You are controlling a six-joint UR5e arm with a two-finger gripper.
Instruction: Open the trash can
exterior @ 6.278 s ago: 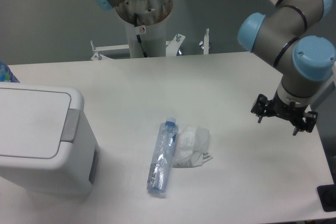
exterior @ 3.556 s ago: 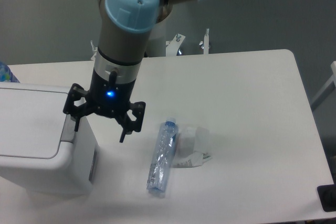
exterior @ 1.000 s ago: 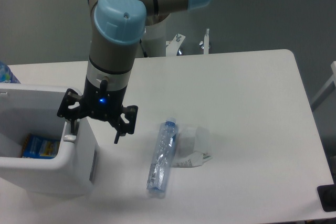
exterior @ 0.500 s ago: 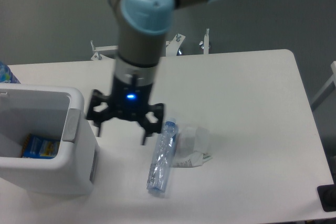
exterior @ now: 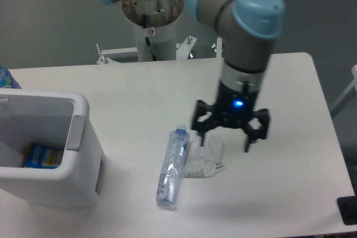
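The trash can (exterior: 83, 154) is a big boxy white bin at the left edge of the table. Its lid is up, so the inside shows, with a blue and yellow packet (exterior: 42, 156) at the bottom. The grey push tab (exterior: 76, 132) sits on its right rim. My gripper (exterior: 226, 136) hangs open and empty over the middle of the table, well to the right of the bin, above a crumpled white wrapper (exterior: 204, 154).
A clear plastic bottle (exterior: 172, 165) with a blue cap lies on the table beside the wrapper. The arm's grey pedestal (exterior: 152, 29) stands at the back. A blue object (exterior: 6, 77) peeks in behind the bin.
The lid, shut at first, opened after my gripper came to the push tab. In the last second my gripper has moved right, away from the bin, to above the wrapper.
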